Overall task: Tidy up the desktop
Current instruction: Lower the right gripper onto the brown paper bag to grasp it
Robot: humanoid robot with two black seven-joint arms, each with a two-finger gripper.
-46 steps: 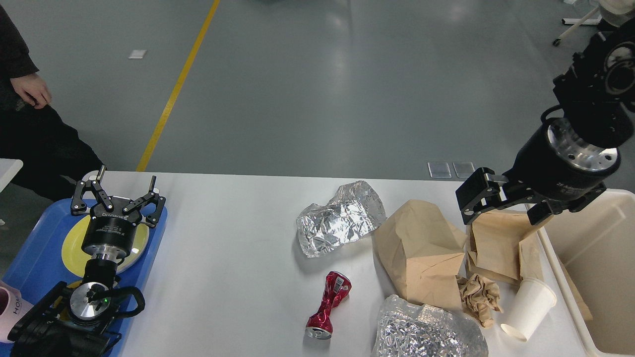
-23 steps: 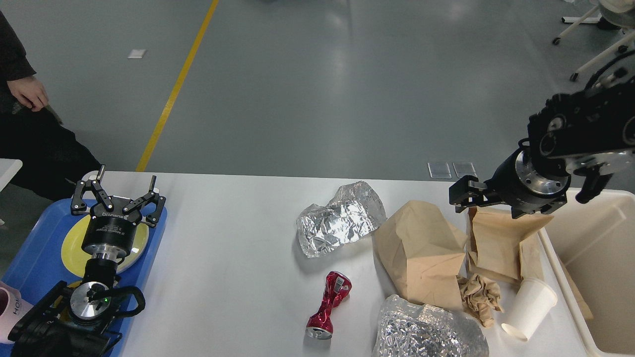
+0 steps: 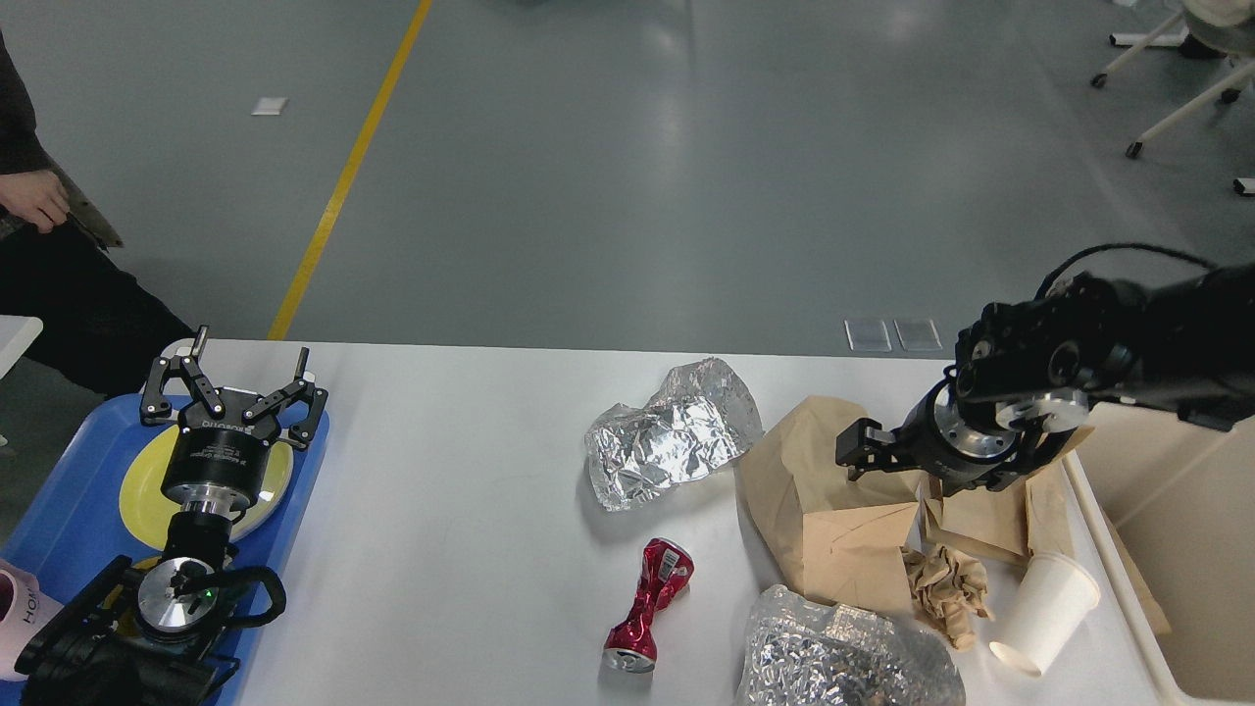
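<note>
Scanning the wide white desk filling the lower view, I see my right hand has dropped from higher up onto the crumpled brown paper bag beside the cream plastic bin; I cannot tell its finger spread. A grab looks imminent. My left hand hovers spread apart.

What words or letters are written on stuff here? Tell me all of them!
"HO": on the pink thing at the left edge; the rest is cut off.
White lettering on the left gripper, on its body: too blurred to read.
Label on the red can: too small to read.
Print on the right gripper, on its wrist: too small to read.
No other writing shows.
</note>
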